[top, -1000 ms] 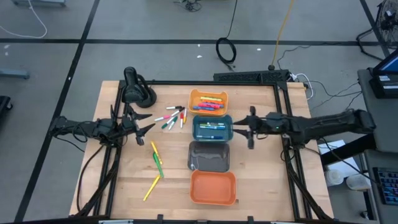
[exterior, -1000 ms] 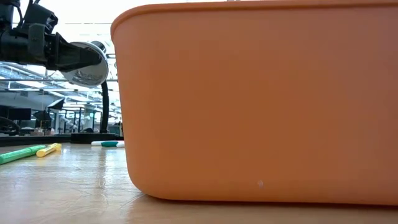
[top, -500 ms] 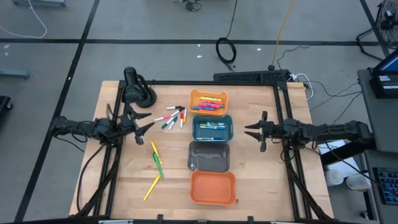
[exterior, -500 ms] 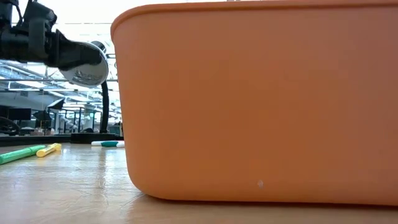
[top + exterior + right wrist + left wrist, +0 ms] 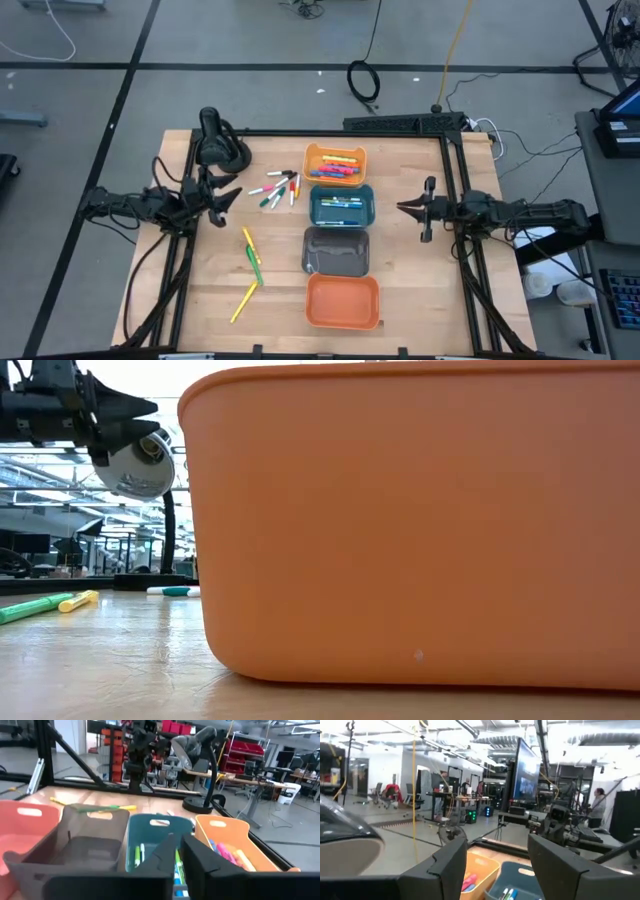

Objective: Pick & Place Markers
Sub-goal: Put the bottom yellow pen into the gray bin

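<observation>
On your left, the left gripper hangs over the counter at its left edge, jaws spread wide and holding nothing. Just beyond it, at the far left corner, stands a black desk lamp.

Next you have the loose markers. A scattered cluster of markers in pink, red, green, white and black lies just right of the left gripper, just short of the left side of the light orange bin. Nearer to you, a yellow marker and a green marker lie close together on the wood, and a second yellow marker lies nearer still, apart from them.

At centre you have four bins in a far-to-near column: the light orange bin holding pink, yellow and orange markers; the teal bin holding green, blue and white markers; the grey bin; the orange bin, nearest.

On your right, the right gripper sits level with the teal bin, clear of it, jaws closed together on nothing.
</observation>
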`<control>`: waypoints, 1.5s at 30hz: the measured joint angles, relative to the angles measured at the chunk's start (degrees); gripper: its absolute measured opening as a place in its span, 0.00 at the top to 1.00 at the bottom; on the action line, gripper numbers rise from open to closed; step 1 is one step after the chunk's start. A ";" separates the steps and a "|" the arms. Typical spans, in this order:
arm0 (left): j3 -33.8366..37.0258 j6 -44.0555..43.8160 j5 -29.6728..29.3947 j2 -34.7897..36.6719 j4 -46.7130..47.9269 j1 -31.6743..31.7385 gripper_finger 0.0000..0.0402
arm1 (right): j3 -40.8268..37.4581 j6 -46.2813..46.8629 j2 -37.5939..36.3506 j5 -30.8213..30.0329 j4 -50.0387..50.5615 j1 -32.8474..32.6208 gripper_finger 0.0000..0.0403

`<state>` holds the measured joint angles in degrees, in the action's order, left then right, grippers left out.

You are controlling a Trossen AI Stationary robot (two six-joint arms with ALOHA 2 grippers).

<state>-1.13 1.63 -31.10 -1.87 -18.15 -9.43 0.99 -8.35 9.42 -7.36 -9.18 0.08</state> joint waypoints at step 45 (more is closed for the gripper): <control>-47.04 -74.28 32.62 -86.24 54.12 -30.13 0.47 | -0.20 -8.87 0.60 -16.57 0.44 0.00 0.97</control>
<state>-48.17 -72.64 1.53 -88.10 35.96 -39.56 0.80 -17.21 10.02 -23.93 -8.73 0.08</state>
